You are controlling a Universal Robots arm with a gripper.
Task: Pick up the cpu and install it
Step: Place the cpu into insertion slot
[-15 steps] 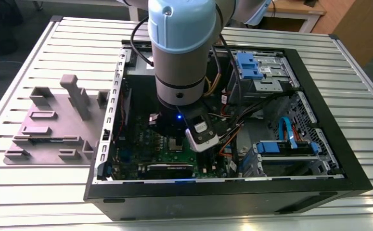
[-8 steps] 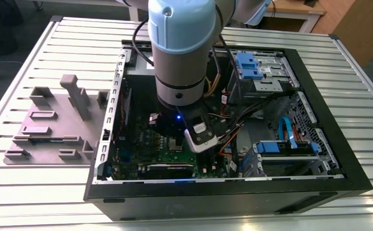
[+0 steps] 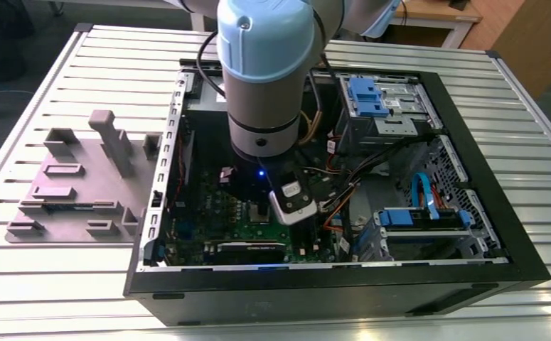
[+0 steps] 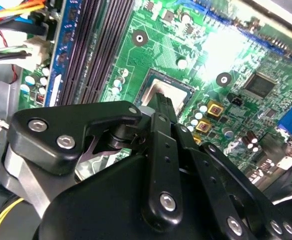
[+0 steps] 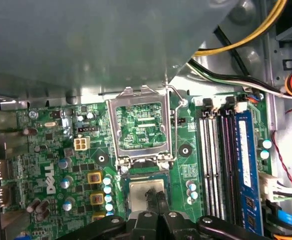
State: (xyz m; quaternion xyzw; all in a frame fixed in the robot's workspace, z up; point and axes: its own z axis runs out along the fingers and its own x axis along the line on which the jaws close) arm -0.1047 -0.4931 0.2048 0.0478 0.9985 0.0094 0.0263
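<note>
Cpu (image 5: 138,195) socketed, just beneath hand (image 5: 155,201)

A silver ribbed aluminium tabletop (image 3: 57,284) spans the exterior view, with bright reflections glinting along its lower edge. At the upper right of the frame stand a light wooden desk (image 3: 439,13) and a brown wooden panel (image 3: 531,39).

The gripper (image 5: 155,200) is matt black, the cpu (image 5: 138,192) dull silvery metal, the motherboard (image 5: 51,150) glossy green, the table (image 3: 57,64) ribbed bare metal.

Arm (image 3: 264,71) inside open computer case (image 3: 332,288)
</note>
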